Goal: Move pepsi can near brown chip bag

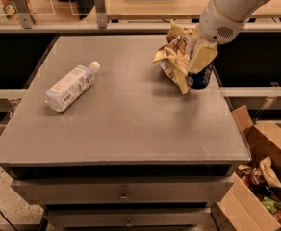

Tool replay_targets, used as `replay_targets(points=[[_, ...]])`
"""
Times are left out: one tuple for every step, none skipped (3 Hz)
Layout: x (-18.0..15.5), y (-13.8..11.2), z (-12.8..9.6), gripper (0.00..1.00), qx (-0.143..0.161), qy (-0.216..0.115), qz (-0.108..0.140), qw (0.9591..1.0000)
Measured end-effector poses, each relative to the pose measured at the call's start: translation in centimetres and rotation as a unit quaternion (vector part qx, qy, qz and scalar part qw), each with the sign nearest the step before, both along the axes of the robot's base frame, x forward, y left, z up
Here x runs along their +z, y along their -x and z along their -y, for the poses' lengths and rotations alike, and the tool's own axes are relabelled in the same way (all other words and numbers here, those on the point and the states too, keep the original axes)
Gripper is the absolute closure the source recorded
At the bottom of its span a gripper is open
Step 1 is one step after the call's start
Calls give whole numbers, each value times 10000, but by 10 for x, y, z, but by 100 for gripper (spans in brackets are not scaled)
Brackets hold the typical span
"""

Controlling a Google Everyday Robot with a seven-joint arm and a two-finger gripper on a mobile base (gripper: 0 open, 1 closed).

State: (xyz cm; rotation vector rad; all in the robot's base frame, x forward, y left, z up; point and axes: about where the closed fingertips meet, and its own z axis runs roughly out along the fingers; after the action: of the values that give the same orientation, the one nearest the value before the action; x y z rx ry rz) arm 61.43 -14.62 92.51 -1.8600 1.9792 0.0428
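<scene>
Near the right edge of the tabletop, toward the far right corner, the can (200,79) stands upright with the gripper (201,61) opening around its upper part; whether its base rests on the surface or sits just above it cannot be told. The arm comes in from above the right edge. The bag (172,57) lies crumpled just left of the can, touching or nearly touching it, and reaches toward the far edge. A bottle (69,87) lies on its side near the left edge, cap pointing to the far right, well apart from the bag. Between bottle and bag, and across the whole near half of the table (131,129) down to the near edge and both near corners, the surface is bare. Right of the can there is only a thin strip of tabletop before the edge. On the floor past the near right corner sits an open box (270,143) holding several packets (258,174). By count: one can, one bag, one bottle, one box.
</scene>
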Motion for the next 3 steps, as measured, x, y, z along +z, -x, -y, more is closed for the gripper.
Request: replay_targets(points=[[-17, -4, 13, 35, -119, -2, -160, 9998], [-29, -4, 25, 12, -235, 11, -280, 9993], [-26, -1, 29, 0, -227, -83, -443, 9987]])
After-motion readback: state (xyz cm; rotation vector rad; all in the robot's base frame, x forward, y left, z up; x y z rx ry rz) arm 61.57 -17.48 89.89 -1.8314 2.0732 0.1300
